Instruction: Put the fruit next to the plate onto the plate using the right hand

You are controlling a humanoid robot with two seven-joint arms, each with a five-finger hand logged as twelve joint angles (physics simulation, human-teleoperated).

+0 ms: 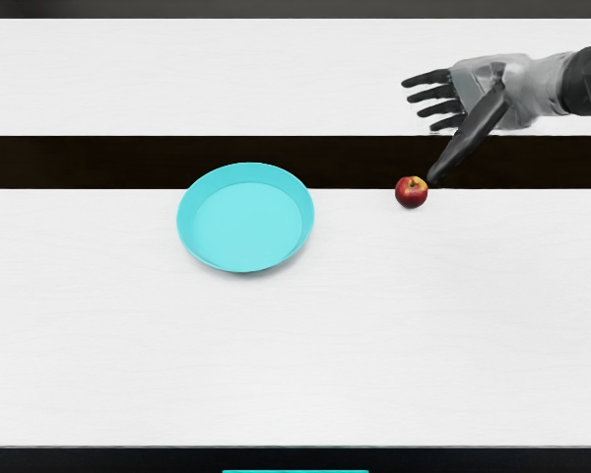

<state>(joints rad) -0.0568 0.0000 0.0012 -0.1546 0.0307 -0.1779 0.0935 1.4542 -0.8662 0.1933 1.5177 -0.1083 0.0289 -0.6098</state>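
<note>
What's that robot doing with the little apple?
The robot's right hand comes in from the right with its fingers spread, holding nothing. Its thumb points down close to a small red apple on the white table. The blue plate sits to the apple's left with nothing on it, so the apple has not been picked up yet.

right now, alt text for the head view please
The robot's right hand, fingers spread, hangs close beside a small red apple on a white table. An empty turquoise plate sits apart to the apple's left.
</note>
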